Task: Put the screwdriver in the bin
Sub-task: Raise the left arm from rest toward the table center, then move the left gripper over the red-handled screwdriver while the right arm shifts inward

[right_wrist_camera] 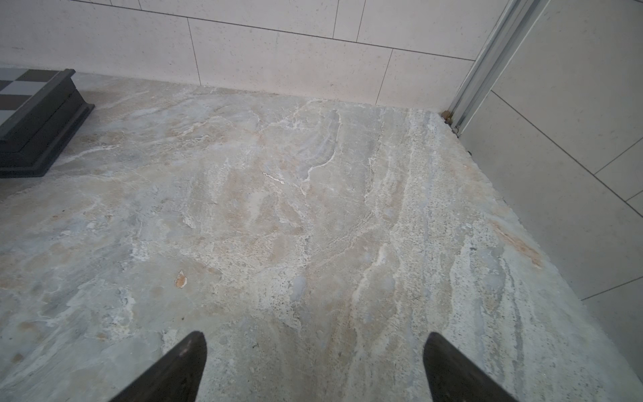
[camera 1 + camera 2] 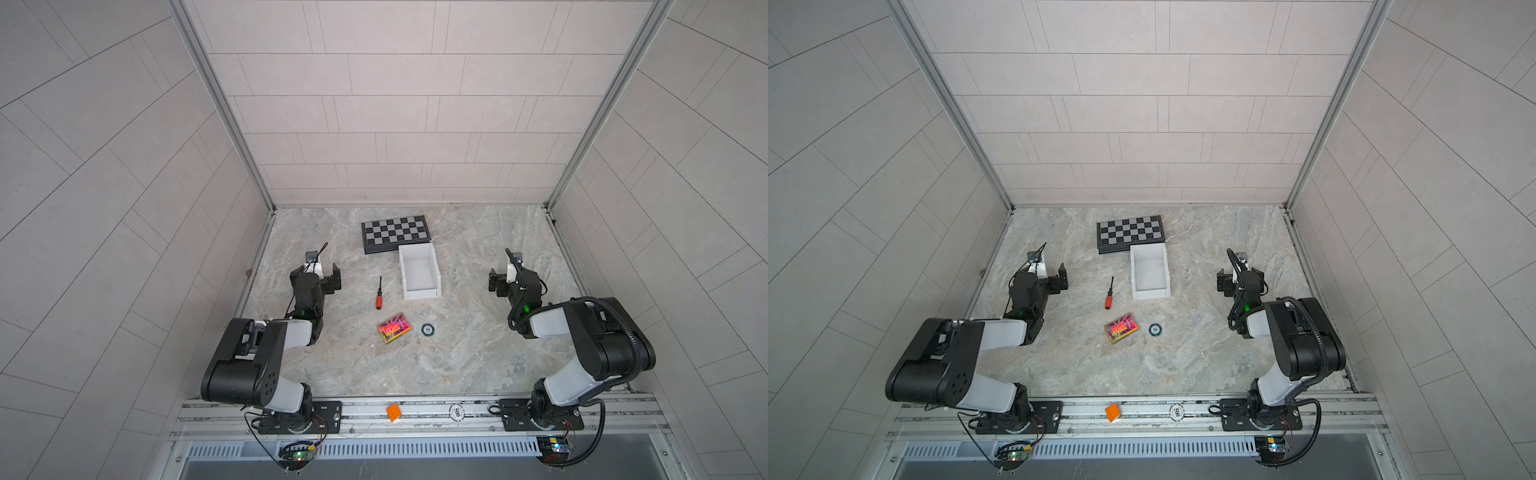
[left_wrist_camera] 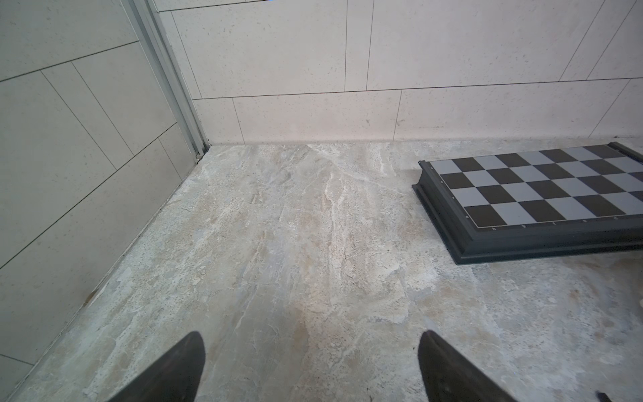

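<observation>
The left fingers stand spread wide in the left wrist view, two dark tips with only bare worktop between them and nothing in their grasp. The right fingers stand equally wide apart in the right wrist view, also with nothing between them but marbled stone. Both pairs point toward the far wall and hang low over the worktop at its left and right sides.

Out from the left fingers toward the middle, the screwdriver lies flat on the worktop. Its red-orange handle is at the near end and its thin dark shaft points toward the far wall. It is well apart from the left fingers and sits a little left of the bin without touching it.

The bin stands upright with its open top facing up. Its far end meets the near right corner of the chessboard, which lies flat close to the far wall.

Nearer than the screwdriver lies a shiny pink-patterned packet, with a small round token just to its right. On the metal rail at the near edge of the worktop, between the two arm bases, sits an orange block.
</observation>
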`<state>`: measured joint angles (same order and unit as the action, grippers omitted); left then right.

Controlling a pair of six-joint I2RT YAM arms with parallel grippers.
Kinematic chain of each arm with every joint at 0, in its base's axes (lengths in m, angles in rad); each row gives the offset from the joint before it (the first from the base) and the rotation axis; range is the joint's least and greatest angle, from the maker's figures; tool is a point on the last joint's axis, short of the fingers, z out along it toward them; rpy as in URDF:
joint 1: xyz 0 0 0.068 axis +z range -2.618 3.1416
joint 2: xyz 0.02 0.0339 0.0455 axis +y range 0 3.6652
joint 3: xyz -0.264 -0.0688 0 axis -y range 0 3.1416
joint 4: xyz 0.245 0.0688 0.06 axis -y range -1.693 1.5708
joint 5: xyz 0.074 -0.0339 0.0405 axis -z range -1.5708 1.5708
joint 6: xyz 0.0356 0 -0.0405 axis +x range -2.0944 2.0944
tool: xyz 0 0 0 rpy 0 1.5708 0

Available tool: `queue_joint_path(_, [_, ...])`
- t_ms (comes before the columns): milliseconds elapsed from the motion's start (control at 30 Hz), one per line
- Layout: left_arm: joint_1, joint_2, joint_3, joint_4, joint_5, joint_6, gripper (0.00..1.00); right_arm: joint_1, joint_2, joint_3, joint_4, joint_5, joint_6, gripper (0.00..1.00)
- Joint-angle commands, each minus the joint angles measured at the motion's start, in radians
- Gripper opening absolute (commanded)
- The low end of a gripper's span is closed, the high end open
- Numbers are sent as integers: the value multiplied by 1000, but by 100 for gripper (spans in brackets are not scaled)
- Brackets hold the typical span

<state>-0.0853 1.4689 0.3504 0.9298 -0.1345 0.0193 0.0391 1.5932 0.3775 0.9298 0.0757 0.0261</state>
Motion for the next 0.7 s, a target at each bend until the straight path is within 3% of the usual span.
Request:
queue_joint_path(0, [5, 1, 15, 9, 4, 5, 100, 5, -8, 7, 7, 9, -10, 99])
queue_joint_path(233, [5, -6, 9, 15, 2, 6, 99, 4, -7, 8, 6, 10, -10, 99])
queue_joint_path(333, [-1, -53, 28, -56, -107, -31, 99, 0, -15, 7, 0, 7, -5, 99])
queue_joint_path(400, [-1, -124, 131, -303, -166, -68, 99, -2, -56, 10, -42, 9, -2, 99])
queue_joint_path(467, [1, -167, 286, -648, -223, -164, 99, -8, -137, 48, -201, 13, 17, 99])
queue_joint_path(533, [-1, -205, 435, -950, -190, -303, 99, -14, -236, 141, -462, 35, 103, 99])
queue_joint_path(667, [-40, -238, 596, -1277, -48, -515, 100, -17, -345, 306, -808, -39, 256, 99])
